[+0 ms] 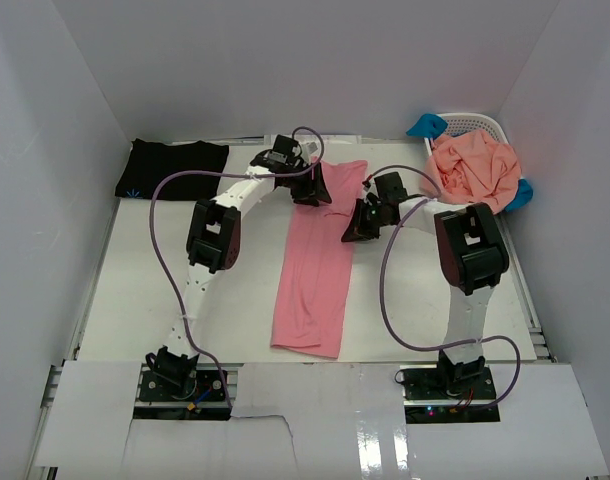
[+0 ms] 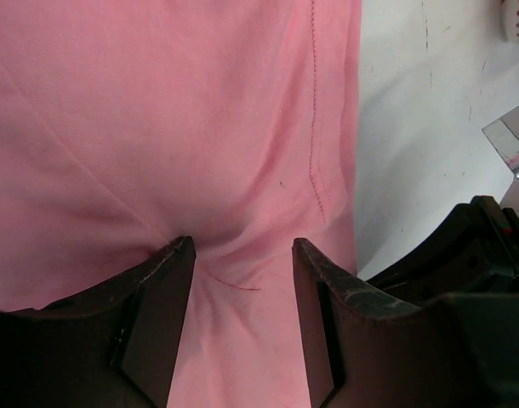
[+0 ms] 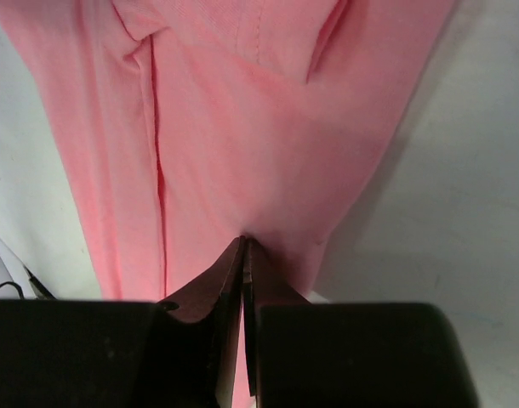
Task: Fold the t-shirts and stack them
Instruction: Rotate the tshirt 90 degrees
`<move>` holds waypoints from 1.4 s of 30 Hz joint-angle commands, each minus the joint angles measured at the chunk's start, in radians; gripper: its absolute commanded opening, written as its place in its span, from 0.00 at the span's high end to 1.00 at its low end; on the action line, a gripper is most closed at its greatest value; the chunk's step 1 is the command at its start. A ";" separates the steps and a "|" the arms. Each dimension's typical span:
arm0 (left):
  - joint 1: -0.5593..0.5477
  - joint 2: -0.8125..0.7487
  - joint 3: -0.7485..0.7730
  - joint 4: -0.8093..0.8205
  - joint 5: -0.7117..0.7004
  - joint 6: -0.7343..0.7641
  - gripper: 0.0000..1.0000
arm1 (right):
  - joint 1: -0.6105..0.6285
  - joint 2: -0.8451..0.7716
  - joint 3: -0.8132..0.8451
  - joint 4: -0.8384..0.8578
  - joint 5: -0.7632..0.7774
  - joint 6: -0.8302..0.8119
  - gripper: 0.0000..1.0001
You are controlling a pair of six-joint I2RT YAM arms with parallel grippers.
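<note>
At pink t-shirt [image 1: 310, 280] edge: right jaws clamped

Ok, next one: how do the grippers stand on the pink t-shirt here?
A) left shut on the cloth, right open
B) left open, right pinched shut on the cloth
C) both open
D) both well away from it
B: the right gripper has its fingers closed together on a fold of the pink t-shirt, while the left gripper rests on the cloth with its fingers apart.
</note>
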 commanded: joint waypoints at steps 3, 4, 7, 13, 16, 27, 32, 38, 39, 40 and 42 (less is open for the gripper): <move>0.040 0.039 0.015 0.052 -0.087 0.003 0.39 | 0.000 0.075 0.104 -0.057 0.080 -0.028 0.92; 0.045 0.044 0.017 0.064 -0.088 -0.010 0.38 | -0.001 0.086 0.133 -0.060 0.080 -0.028 0.92; 0.062 0.065 0.031 0.090 -0.085 -0.039 0.38 | -0.013 0.141 0.206 -0.095 0.080 -0.042 0.92; 0.075 0.096 0.069 0.121 -0.087 -0.080 0.36 | -0.026 0.267 0.443 -0.207 0.085 -0.073 0.92; 0.075 0.082 0.081 0.124 -0.058 -0.100 0.36 | -0.029 0.272 0.475 -0.213 0.071 -0.088 0.91; 0.077 -0.212 0.032 0.147 -0.008 -0.148 0.33 | -0.024 0.056 0.380 -0.175 0.027 -0.133 0.67; 0.080 -0.252 0.023 0.138 -0.007 -0.135 0.30 | 0.003 -0.115 0.180 -0.135 -0.018 -0.119 0.63; 0.085 -0.162 0.018 0.193 0.092 -0.183 0.31 | 0.051 -0.316 -0.130 -0.020 -0.137 -0.067 0.59; 0.085 -0.144 0.025 0.216 0.108 -0.191 0.31 | 0.057 -0.334 -0.172 0.041 -0.174 -0.056 0.56; 0.085 -0.109 0.029 0.230 0.126 -0.198 0.31 | 0.066 -0.350 -0.210 0.072 -0.190 -0.044 0.55; 0.085 -0.075 0.041 0.262 0.169 -0.217 0.31 | 0.077 -0.380 -0.305 0.123 -0.210 -0.015 0.51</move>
